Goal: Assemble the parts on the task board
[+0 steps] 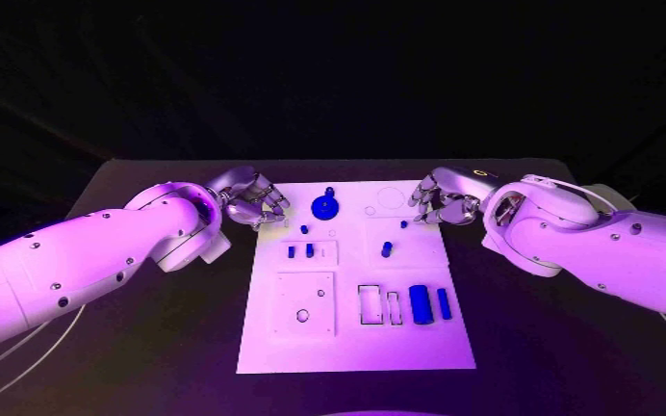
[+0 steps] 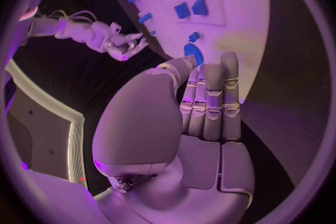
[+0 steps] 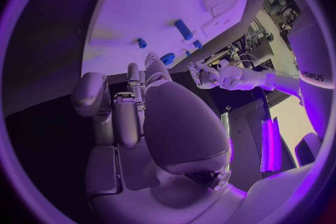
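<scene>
Small blue plastic parts (image 1: pixel 420 303) on white task board (image 1: pixel 278 349) look light, stiff; pinch sides. Left hand (image 1: pixel 251 200), right hand (image 1: pixel 442 198) empty, fingers loosely apart.

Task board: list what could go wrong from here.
1. The left hand and right hand hover at the far corners of the task board, both holding nothing; if both reach inward at once, they could collide.
2. The round blue part lies between them near the far edge, and a sweeping finger might knock it off.
3. The small blue pieces look tiny and could slip from a grasp.
</scene>
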